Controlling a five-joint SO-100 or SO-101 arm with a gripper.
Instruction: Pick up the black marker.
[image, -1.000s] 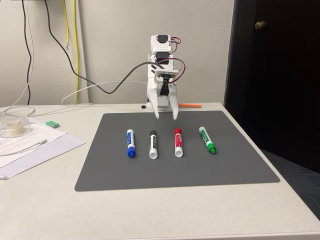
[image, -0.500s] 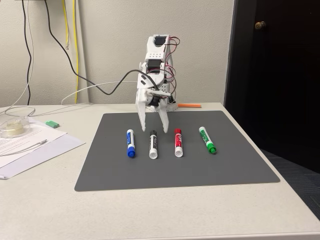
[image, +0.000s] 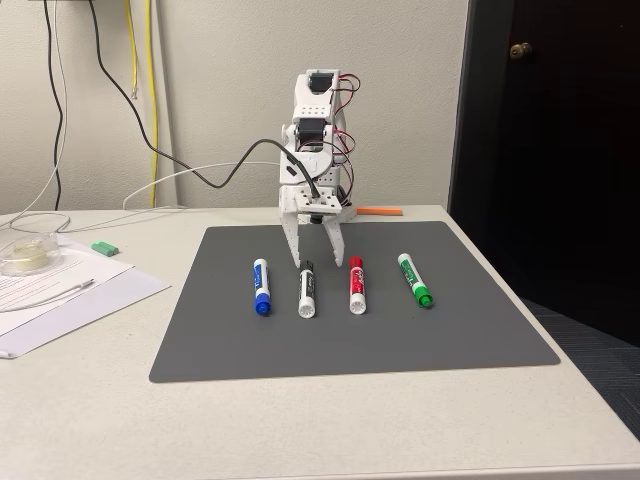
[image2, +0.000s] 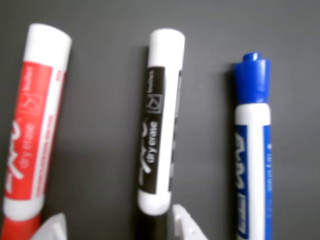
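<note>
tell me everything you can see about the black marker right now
The black marker is a short dry-erase pen with a white plastic-looking barrel, a black printed label and a rounded white end. It lies flat on the grey mat, second from the left in the fixed view, between the blue marker and the red marker, touching neither. Its black cap end points toward the arm, where the open gripper straddles it; contact cannot be told.

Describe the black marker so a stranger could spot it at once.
Find the grey mat on the table in the fixed view, with four markers in a row. The black marker is second from the left, under the open gripper. Its label is black; the blue marker and red marker flank it.
</note>
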